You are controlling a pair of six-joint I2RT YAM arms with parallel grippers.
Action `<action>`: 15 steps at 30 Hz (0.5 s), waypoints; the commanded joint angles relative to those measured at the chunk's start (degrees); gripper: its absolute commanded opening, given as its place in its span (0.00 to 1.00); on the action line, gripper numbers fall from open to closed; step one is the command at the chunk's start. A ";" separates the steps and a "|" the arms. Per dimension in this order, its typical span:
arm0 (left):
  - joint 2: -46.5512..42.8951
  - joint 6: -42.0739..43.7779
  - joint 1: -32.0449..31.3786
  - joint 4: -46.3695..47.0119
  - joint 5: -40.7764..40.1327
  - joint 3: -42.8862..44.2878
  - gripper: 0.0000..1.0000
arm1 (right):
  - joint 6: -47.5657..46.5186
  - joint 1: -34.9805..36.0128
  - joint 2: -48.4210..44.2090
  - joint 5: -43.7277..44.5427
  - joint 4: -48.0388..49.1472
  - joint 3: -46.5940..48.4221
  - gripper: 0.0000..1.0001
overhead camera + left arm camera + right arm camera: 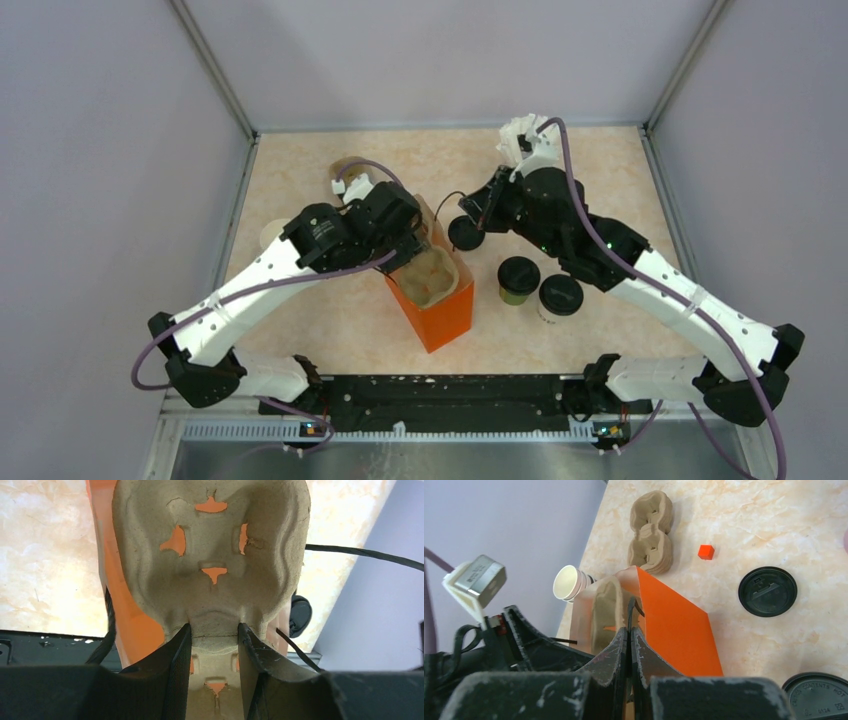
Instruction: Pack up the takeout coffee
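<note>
Takeout coffee [518,280] isn't packed yet: it stands on the table right of centre in the overhead view, near the orange bag [445,315] and apart from both grippers. My left gripper [214,630] is clamped on the pulp carrier [210,535] in the bag's mouth. My right gripper [630,632] is pinched together on the bag's thin black handle [360,554], so by my reckoning loading the cup remains.

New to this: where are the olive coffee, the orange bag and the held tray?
coffee [519,272], top view, on its black lid.
bag [447,318], top view, on its orange side.
tray [212,606], left wrist view, on its pulp middle.
</note>
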 commanded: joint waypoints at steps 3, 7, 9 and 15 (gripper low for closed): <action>2.09 0.51 -0.23 0.00 -0.49 -1.38 0.22 | -1.71 0.69 -0.83 -3.46 3.03 -1.00 0.00; 3.39 0.71 -0.23 -0.77 -0.47 -1.43 0.25 | -2.50 0.72 -1.26 -4.16 3.78 -1.33 0.00; 3.93 0.72 -0.23 -0.91 -0.48 -1.71 0.27 | -2.66 0.76 -1.32 -4.94 4.16 -1.55 0.00; 4.81 0.20 -0.23 -1.33 -2.17 -1.54 0.35 | -2.62 0.69 -1.23 -7.53 6.01 -2.74 0.00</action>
